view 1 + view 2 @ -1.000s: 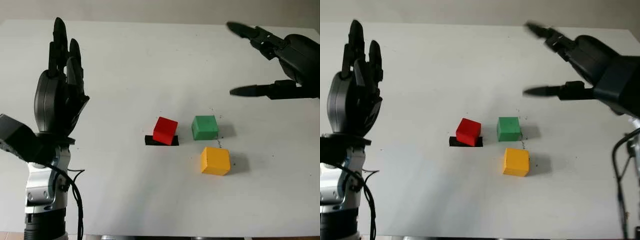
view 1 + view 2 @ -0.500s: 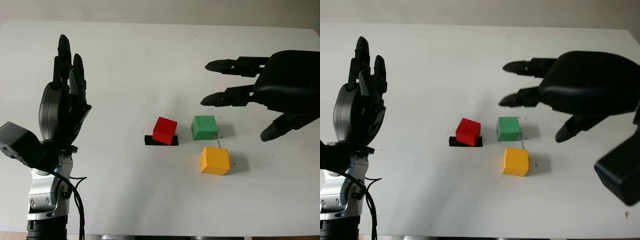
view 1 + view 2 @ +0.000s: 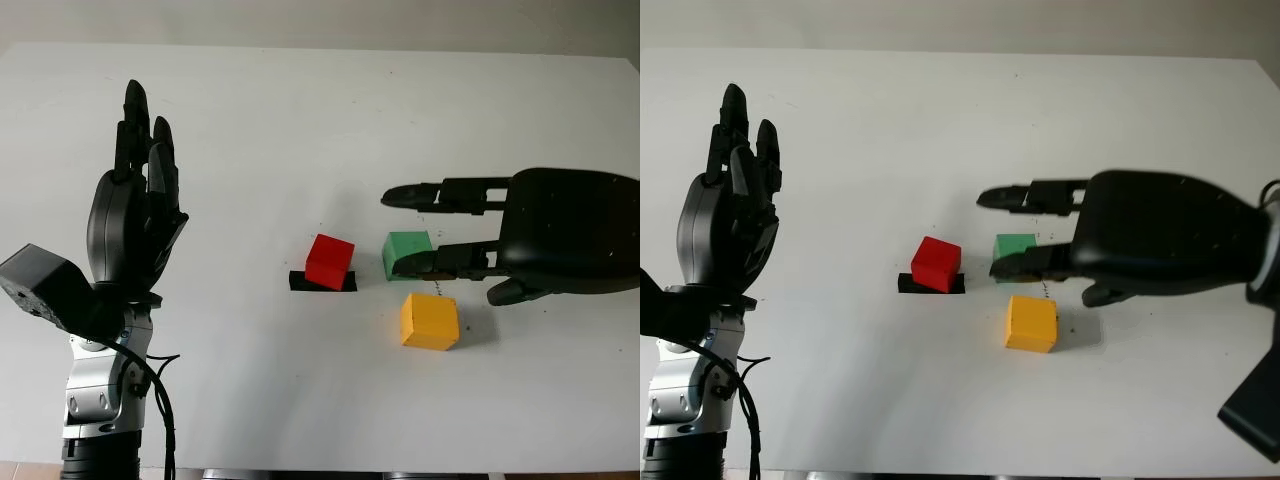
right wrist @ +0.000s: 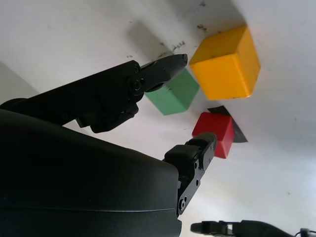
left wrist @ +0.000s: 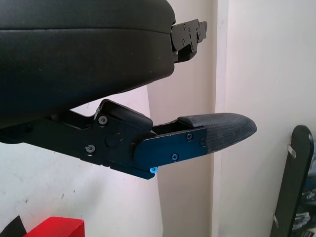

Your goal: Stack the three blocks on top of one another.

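Three blocks lie near the table's middle. The red block (image 3: 330, 260) sits tilted on a black patch (image 3: 322, 283). Just right of it is the green block (image 3: 407, 244), and the yellow block (image 3: 430, 320) lies in front of the green one. My right hand (image 3: 435, 240) hovers open over the green block: one finger passes behind the block and another crosses its near top edge, with the thumb beside the yellow block. I cannot tell whether it touches the block. The wrist view shows the green block (image 4: 175, 94) under a fingertip. My left hand (image 3: 135, 220) is raised at the left, open.
The white table (image 3: 300, 130) reaches to a pale wall at the back, and its front edge runs along the bottom of the picture. My left forearm and its cables (image 3: 105, 400) stand at the near left corner.
My right hand has swung down and left from the far right until it is over the green block. The left hand has only shifted slightly. The blocks have not moved.
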